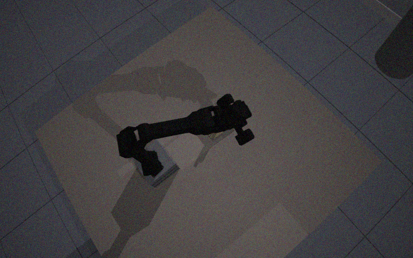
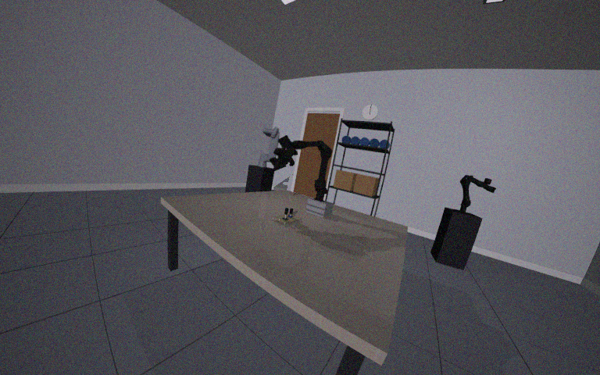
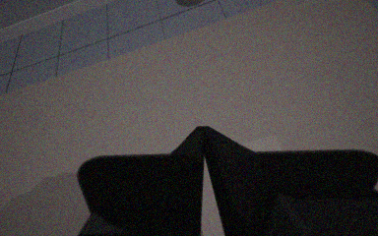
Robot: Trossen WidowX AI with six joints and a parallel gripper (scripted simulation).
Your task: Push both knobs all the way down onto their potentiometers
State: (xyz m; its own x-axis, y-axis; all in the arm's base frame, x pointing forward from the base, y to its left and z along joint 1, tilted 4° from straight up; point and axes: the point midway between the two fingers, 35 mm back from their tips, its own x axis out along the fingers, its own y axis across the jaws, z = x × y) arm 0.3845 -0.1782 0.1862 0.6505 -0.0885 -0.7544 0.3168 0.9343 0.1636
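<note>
Gripper (image 3: pixel 205 132) is pinched fully shut with nothing in it, hanging high over the table (image 2: pixel 341 278). The risk: coming down off-centre could lever a potentiometer off its solder. The board (image 2: pixel 287 219) with its two knobs (image 2: pixel 287 212) sits well below the gripper, outside the wrist view.
</note>
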